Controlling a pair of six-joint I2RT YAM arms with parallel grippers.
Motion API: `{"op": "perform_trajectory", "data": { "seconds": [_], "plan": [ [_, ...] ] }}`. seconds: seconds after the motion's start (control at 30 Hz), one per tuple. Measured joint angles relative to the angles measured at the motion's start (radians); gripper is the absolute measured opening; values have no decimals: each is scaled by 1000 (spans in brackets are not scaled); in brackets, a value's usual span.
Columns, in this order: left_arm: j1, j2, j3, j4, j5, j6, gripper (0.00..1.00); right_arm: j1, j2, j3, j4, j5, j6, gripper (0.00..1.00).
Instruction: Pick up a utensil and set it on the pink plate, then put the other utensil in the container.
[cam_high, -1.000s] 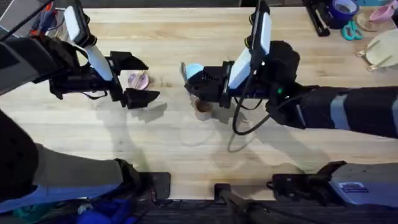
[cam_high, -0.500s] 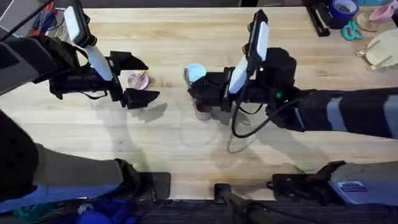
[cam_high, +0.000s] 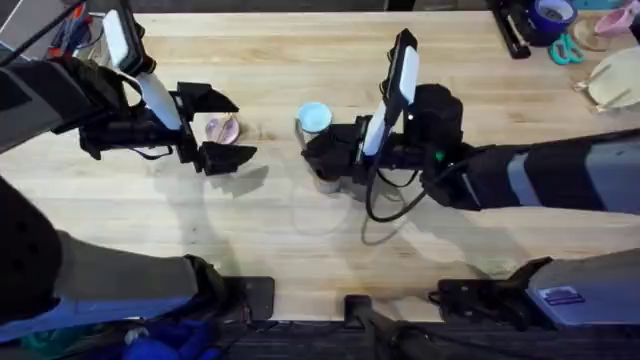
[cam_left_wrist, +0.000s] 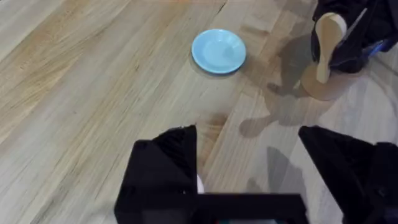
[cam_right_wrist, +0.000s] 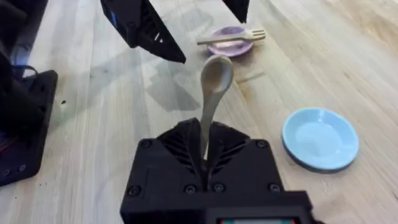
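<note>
A small wooden fork (cam_right_wrist: 231, 38) lies across the pink plate (cam_right_wrist: 229, 47). In the overhead view that plate (cam_high: 222, 128) sits between the spread fingers of my left gripper (cam_high: 240, 128), which is open and holds nothing. My right gripper (cam_high: 322, 165) is shut on the wooden spoon (cam_right_wrist: 211, 87), held upright with its bowl up. Seen from the left wrist, the spoon (cam_left_wrist: 326, 43) stands with its handle's lower end in the wooden container (cam_left_wrist: 324, 87). The container (cam_high: 327, 182) is mostly hidden under the right gripper in the overhead view.
A light blue plate (cam_high: 314, 117) lies just behind the container, close to the right gripper. A tape roll (cam_high: 552, 15), scissors (cam_high: 565, 50) and a black stapler (cam_high: 515, 35) sit at the far right corner. Bare wood lies in front of both arms.
My right arm has shifted slightly left and lower over the container with the spoon, uncovering more of the blue plate. The left arm has not moved.
</note>
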Motion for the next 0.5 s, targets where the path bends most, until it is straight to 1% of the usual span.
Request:
{"op": "perform_trajectory", "data": {
  "seconds": [0.23,0.5],
  "plan": [
    [0,0,0,0,0,0,993,1,0,0,-39,13,-1,36],
    [0,0,0,0,0,0,993,1,0,0,-42,26,-8,36]
  ]
}}
